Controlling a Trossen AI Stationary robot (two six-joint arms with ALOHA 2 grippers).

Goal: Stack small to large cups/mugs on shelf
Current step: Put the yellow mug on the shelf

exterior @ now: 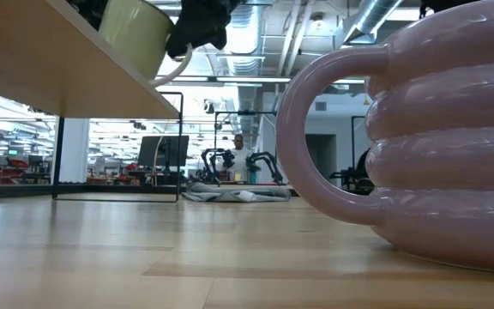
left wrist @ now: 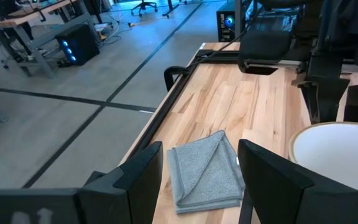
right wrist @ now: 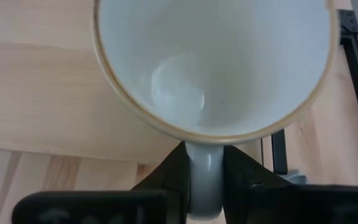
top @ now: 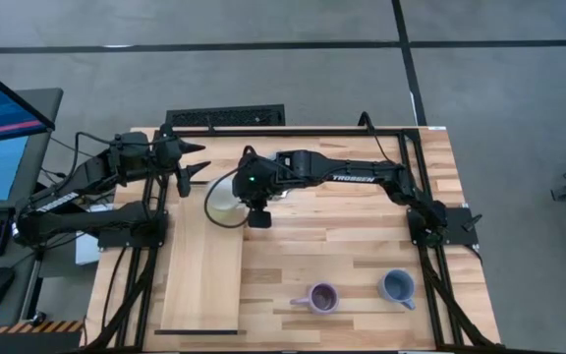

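Cream-white glaze catches the eye first from above: my right gripper [top: 255, 208] has its fingers pinched on the handle of the cream-white mug [top: 226, 204], which sits at the far end of the shelf [top: 202, 285], a long pale board smoother than the plank tabletop [top: 362, 256] around it. The purple mug [top: 321, 297] and the grey-blue mug [top: 397, 286] stand upright on the planks at the near right, apart from each other and well away from the shelf; both look empty. My left gripper [top: 191, 163] waits at the far left corner, fingers spread and holding nothing. From table height, the purple mug [exterior: 418, 137] fills the right side, ribbed and glossy, its handle looping toward the left; the underside of the shelf [exterior: 67, 73] slants across the upper left with the cream-white mug [exterior: 135, 34] on it, and a person stands far off in the room. Past my left gripper's open fingers [left wrist: 145, 180] a grey folded cloth [left wrist: 207, 168] lies on the planks, with the cream-white mug's [left wrist: 334, 152] rim just beside it. Looking down my right wrist, the cream-white mug [right wrist: 213, 62] is empty, its inside plain white with a tan rim, and my fingers [right wrist: 169, 177] clamp its handle from both sides above the pale wood.
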